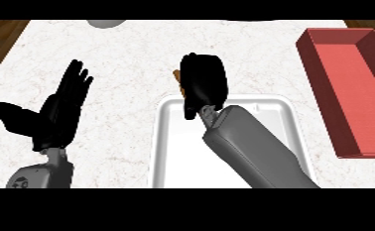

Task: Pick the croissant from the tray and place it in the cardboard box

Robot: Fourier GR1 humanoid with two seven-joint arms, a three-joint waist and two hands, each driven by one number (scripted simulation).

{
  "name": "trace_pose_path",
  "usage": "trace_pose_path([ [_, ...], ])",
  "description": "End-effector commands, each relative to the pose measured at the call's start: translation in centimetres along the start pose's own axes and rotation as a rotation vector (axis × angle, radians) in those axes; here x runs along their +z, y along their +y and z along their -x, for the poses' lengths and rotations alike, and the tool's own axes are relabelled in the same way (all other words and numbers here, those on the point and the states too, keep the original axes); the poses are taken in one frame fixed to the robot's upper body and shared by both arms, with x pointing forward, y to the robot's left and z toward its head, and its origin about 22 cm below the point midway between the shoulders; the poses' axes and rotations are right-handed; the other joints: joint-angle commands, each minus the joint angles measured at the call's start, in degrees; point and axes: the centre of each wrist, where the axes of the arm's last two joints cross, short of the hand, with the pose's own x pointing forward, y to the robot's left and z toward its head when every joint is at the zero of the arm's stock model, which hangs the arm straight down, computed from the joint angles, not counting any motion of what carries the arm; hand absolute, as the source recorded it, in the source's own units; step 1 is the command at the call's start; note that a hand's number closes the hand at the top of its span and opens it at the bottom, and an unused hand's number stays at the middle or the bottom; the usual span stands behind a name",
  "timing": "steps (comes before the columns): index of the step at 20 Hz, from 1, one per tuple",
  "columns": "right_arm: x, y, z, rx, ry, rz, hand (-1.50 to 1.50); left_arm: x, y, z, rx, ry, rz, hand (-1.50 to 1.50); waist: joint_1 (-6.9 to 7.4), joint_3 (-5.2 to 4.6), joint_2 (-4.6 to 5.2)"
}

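1. The right hand (204,81) hangs over the far rim of the white tray (162,141), its back to the view and its fingers curled downward.
2. A brown sliver of the croissant (177,77) peeks out at the hand's left edge, just past the tray's far rim. The hand hides the rest, so the fingers look closed round the croissant, though its long axis cannot be told.
3. Whether the croissant is already clear of the surface cannot be told from this steep view.
4. The red box (344,86), open-topped, lies well to the right of the hand, near the counter's (132,51) right edge. Its long axis runs from near to far.
5. The coming move likely turns on this: the box is to the hand's right, with bare counter between the tray and the box's left wall. A sideways carry to the right should bring the croissant over the opening.
6. The right hand is far nearer the box. The left hand (62,108) rests open at the view's left, fingers up, holding nothing.
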Motion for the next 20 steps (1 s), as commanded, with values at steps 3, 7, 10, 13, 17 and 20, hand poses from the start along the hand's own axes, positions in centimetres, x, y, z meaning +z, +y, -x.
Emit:
trace_pose_path([
  [3,1.2,-4.8,-1.1,-0.200,0.091,0.244,1.50,-0.1,0.0,0.3,-0.003,0.004,-0.019,0.00,-0.64,0.02,-0.27],
  [7,0.6,-9.2,-0.4,-0.201,0.206,0.391,1.50,0.4,0.3,0.7,-0.013,0.001,-0.016,0.00,-0.83,-0.01,-0.27],
  [10,-0.4,-10.0,0.9,-0.181,0.320,0.458,1.50,1.0,0.8,0.1,0.002,-0.002,-0.010,0.00,-0.44,-0.01,-0.23],
  [13,-1.5,-13.2,4.4,-0.202,0.377,0.509,1.50,0.5,0.6,0.3,0.002,0.026,-0.005,0.00,-0.73,0.00,-0.07],
  [17,-0.9,-13.5,7.3,-0.184,0.436,0.483,1.50,0.0,0.5,-0.6,0.004,-0.001,-0.014,0.00,-0.72,0.01,-0.11],
  [20,-1.5,-13.9,9.6,-0.192,0.479,0.473,1.50,0.8,1.0,0.9,0.010,-0.008,-0.020,0.00,-0.50,0.00,-0.04],
])
